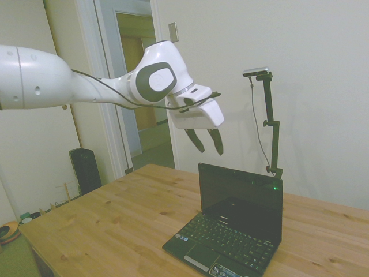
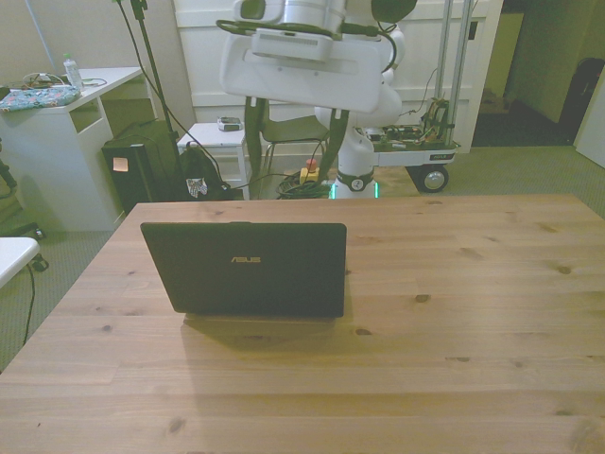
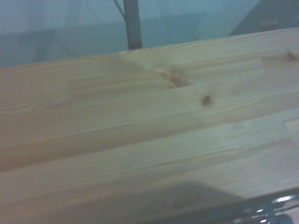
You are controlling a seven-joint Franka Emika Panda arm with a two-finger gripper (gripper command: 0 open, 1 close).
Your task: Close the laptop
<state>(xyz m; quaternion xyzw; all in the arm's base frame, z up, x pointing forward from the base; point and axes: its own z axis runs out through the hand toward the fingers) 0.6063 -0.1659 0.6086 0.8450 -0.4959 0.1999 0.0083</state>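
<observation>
The laptop (image 1: 230, 228) stands open on the wooden table (image 1: 115, 225), its dark screen upright and the keyboard facing the near edge in the side view. In the front view its glossy black lid (image 2: 246, 270) with a small logo faces the camera, left of the table's middle. My gripper (image 1: 206, 141) hangs open in the air above and just behind the lid's top edge, fingers pointing down and touching nothing. In the front view the gripper (image 2: 291, 142) is above the lid. The wrist view shows mostly blurred bare table (image 3: 140, 116).
Behind the table in the front view stand a white desk (image 2: 66, 142), a black computer tower (image 2: 142, 170), a chair (image 2: 288, 132) and a wheeled cart (image 2: 416, 151). Bare wood lies to the front view's right of the laptop.
</observation>
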